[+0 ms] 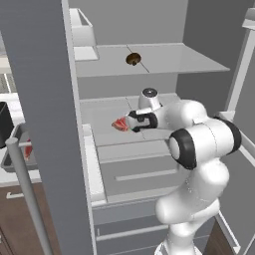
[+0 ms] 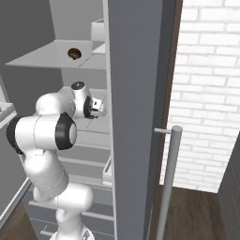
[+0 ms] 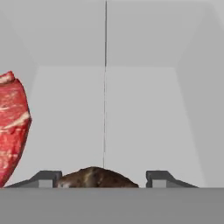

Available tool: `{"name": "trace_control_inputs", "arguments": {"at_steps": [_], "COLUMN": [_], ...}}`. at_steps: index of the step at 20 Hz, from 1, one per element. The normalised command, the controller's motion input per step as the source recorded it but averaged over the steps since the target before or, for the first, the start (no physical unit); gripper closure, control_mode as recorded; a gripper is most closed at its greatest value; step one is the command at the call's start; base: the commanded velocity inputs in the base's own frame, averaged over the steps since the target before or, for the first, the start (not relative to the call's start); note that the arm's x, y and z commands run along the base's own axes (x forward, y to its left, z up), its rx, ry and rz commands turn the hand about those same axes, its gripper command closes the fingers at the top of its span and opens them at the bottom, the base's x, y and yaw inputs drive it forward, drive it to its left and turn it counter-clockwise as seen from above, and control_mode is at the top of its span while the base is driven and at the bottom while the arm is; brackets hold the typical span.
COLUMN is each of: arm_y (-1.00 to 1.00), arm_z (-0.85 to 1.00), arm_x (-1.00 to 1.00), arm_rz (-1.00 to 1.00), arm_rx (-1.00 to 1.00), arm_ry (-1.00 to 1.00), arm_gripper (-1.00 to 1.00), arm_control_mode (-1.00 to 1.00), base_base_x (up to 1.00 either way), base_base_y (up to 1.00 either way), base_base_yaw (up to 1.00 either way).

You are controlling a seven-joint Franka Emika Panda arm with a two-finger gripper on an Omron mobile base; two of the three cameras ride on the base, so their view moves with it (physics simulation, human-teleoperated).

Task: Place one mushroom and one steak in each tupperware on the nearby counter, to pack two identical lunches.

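Note:
My gripper (image 3: pixel 103 179) reaches into an open fridge at the middle shelf (image 1: pixel 107 107). A dark-brown mushroom (image 3: pixel 96 177) sits between the fingertips (image 3: pixel 46 178), which are not closed on it. A red marbled steak (image 3: pixel 11 127) lies just left of it on the same shelf; from the left base view that steak (image 1: pixel 119 124) shows in front of the gripper (image 1: pixel 130 122). Another mushroom (image 1: pixel 133 59) rests on the upper shelf, and the right base view shows this mushroom (image 2: pixel 73 53) above the gripper (image 2: pixel 99 107). A grey tupperware (image 1: pixel 11 162) with something red inside stands far left.
The open fridge door (image 1: pixel 45 124) with its bar handle (image 1: pixel 25 194) stands between the arm and the tupperware. The door (image 2: pixel 133 117) also blocks the right side. Drawers (image 1: pixel 134 174) lie below the shelf. A black box (image 1: pixel 5 122) sits near the tupperware.

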Motion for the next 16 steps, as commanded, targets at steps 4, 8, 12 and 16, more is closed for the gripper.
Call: {"name": "trace_control_inputs", "arguments": {"at_steps": [4, 8, 12, 16], "arm_y": [-0.11, -0.04, -0.11, -0.04], "arm_z": [0.06, 0.71, 1.0, 1.0], "arm_x": [-1.0, -1.0, -1.0, -1.0], "arm_rz": [-0.01, 0.0, 0.0, 0.0], "arm_rx": [0.0, 0.0, 0.01, 0.0], "arm_ry": [-0.38, -0.18, 0.0, 0.03], "arm_gripper": [1.0, 1.0, 1.0, 1.0], "arm_control_mode": [-1.0, -1.0, -1.0, -1.0], "base_base_x": [0.0, 0.0, 0.0, 0.0], "base_base_y": [0.0, 0.0, 0.0, 0.0], "base_base_yaw": [0.0, 0.0, 0.0, 0.0]}}
